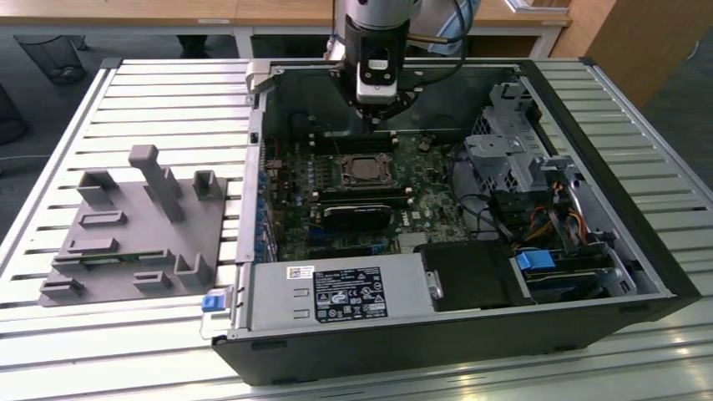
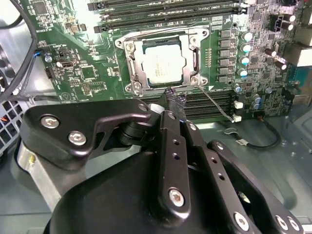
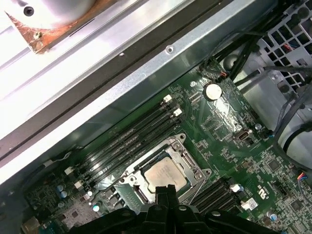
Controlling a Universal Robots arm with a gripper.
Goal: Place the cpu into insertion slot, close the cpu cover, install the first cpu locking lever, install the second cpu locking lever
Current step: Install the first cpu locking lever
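Observation:
The cpu point(image 2: 163, 66), a silvery square chip, lies in the insertion slot point(image 3: 138, 193) on the green board. The cpu cover point(image 2: 130, 58), a silver metal frame, lies flat around the cpu point(image 3: 165, 175). A thin locking lever point(image 2: 214, 101) sticks out at an angle from one corner of the frame, across the memory slots beside it. My gripper point(image 2: 175, 97) hovers just off that edge of the socket, fingers shut with nothing between them. In the exterior view the gripper point(image 1: 376, 113) hangs inside the open case, behind the socket point(image 1: 362, 170).
A black heatsink block point(image 1: 356, 215) sits in front of the socket, and a power supply point(image 1: 334, 292) at the case front. Drive cages and cables point(image 1: 523, 167) fill the exterior view's right. A grey fixture plate point(image 1: 134, 225) lies left of the case. Long memory slots point(image 2: 165, 9) flank the socket.

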